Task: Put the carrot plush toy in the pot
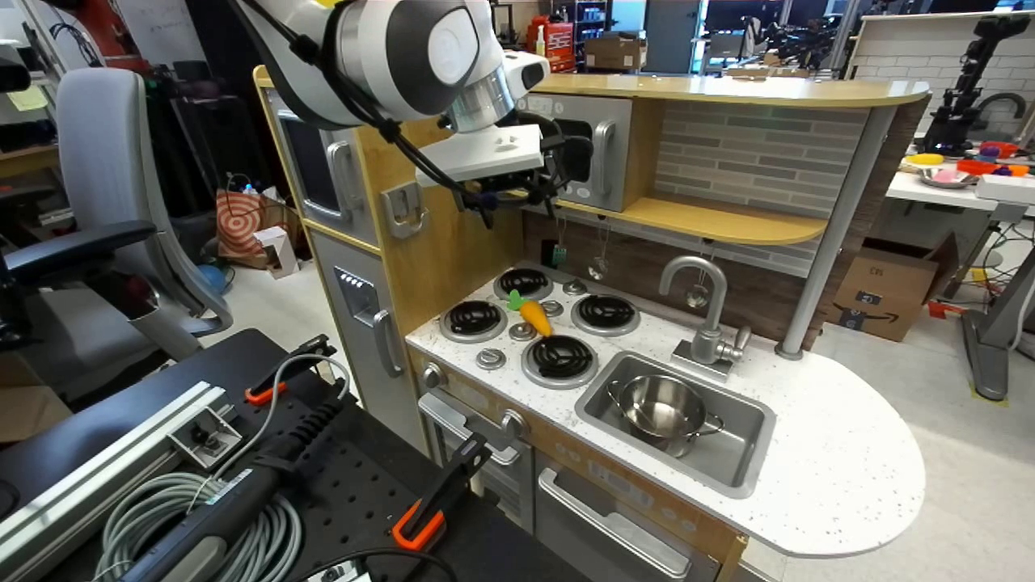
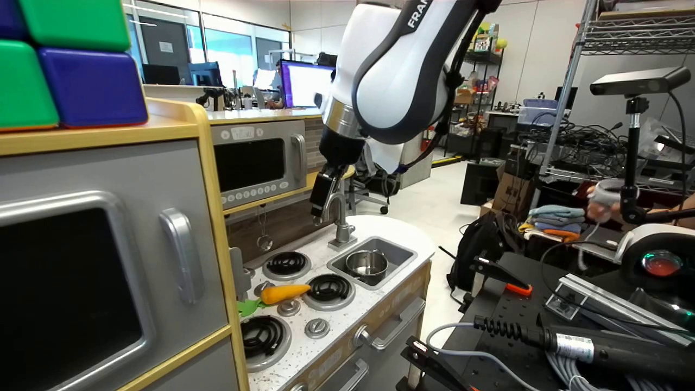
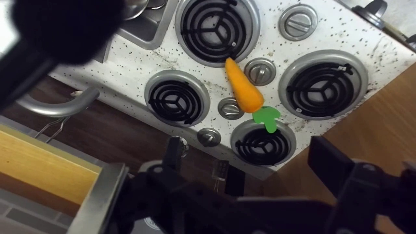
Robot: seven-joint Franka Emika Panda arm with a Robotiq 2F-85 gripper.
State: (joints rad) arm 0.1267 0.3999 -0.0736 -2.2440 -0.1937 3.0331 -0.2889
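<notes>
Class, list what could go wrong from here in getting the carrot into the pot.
Closing on the carrot plush toy, the open hand might catch a knob beside it.
Crossing over, the hand might bump the faucet beside the sink.
The pot fills only part of the sink, so a poor release might miss.

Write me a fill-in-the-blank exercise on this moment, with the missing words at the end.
The pot sits inside the ____.
The carrot plush toy has a ____ leafy top.
The wrist view shows ____ round burners.
The gripper is ____, not shut.

Missing words: sink; green; four; open.
</notes>
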